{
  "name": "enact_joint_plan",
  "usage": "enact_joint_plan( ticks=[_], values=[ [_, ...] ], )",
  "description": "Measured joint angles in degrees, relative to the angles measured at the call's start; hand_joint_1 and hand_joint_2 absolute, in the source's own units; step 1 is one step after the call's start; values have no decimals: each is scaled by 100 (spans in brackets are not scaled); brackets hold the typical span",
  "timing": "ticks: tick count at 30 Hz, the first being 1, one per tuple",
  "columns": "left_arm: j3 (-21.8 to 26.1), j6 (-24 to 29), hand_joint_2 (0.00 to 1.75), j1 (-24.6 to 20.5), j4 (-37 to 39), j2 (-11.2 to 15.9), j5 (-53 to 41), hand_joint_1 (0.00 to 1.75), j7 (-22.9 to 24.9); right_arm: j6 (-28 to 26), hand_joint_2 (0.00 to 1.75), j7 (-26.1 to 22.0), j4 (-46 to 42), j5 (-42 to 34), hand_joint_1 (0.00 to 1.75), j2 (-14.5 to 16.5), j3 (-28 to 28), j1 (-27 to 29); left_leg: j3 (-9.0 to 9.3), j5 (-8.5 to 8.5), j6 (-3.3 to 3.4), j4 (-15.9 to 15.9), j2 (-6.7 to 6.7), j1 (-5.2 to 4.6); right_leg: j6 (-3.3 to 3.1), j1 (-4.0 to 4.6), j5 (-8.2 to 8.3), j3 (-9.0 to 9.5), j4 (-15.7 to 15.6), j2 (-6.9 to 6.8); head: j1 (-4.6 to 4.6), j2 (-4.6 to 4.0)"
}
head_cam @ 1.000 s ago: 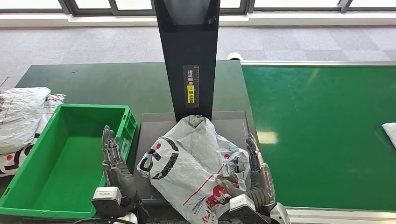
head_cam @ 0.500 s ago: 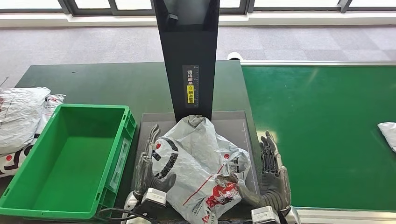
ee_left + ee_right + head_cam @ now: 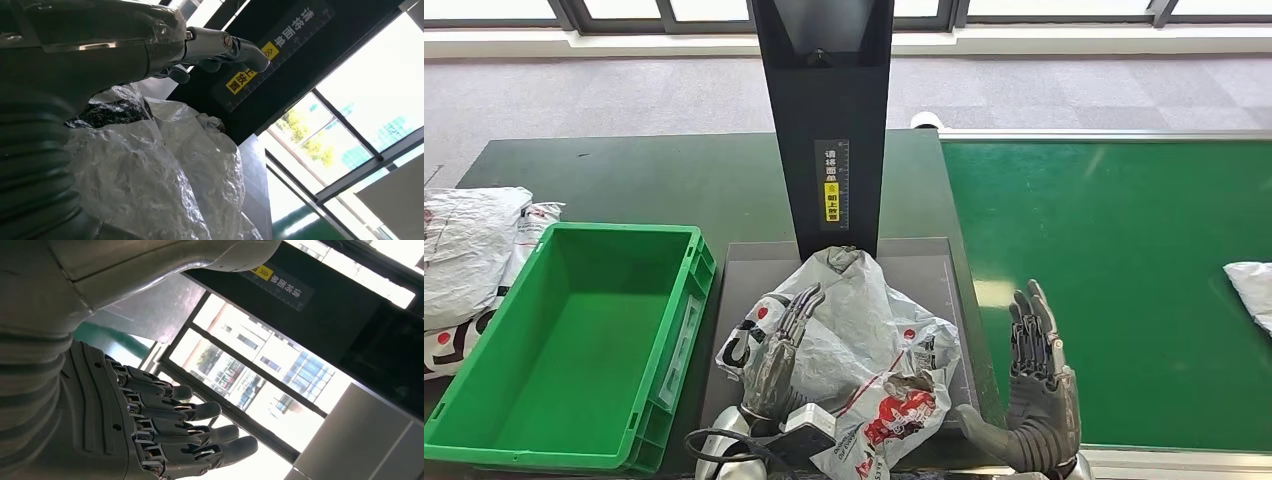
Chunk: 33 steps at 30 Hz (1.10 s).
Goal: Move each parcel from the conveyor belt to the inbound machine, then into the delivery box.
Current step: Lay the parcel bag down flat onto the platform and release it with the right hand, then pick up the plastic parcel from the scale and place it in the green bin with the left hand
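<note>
Crinkled grey plastic mailer parcel [image 3: 849,345], printed with black and red marks, lies on the dark flat platform of the inbound machine [image 3: 924,262], at the foot of its black upright column [image 3: 824,120]. Left hand [image 3: 779,355] is held upright against the parcel's left side, fingers straight, gripping nothing. Right hand [image 3: 1036,395] stands apart from the parcel by the green conveyor belt [image 3: 1114,280], fingers spread and empty. Green plastic delivery box [image 3: 484,400] sits on the desk [image 3: 624,180] left of the platform. Another white parcel [image 3: 1252,282] lies on the belt's far right.
</note>
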Motion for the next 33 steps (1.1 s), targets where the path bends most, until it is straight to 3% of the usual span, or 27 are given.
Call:
enact_joint_plan(
  ticks=[6,12,16,33],
  values=[
    [-301,-73,175,-398,699,-43,-1357,0,761,-73,175,-2,-247,26,0,-73,78,107,0,0,1,0,-1,-1,1,-1,1,2,0,-2,0,0],
    [-556,-173,175,-681,1505,-86,-1769,2,912,-21,175,-2,-426,4,0,-101,101,122,0,0,1,1,0,-1,1,-2,1,1,0,0,0,0],
    [-633,-158,175,-778,1716,-104,-1765,175,895,-2,175,0,-491,-27,0,-116,101,123,1,0,1,0,0,-1,1,-1,1,1,0,0,0,0],
    [-652,-85,175,-793,1838,-109,-1756,175,875,11,175,0,-607,-38,0,-123,101,229,0,0,1,0,0,0,1,-1,1,2,0,-1,0,0]
  ],
)
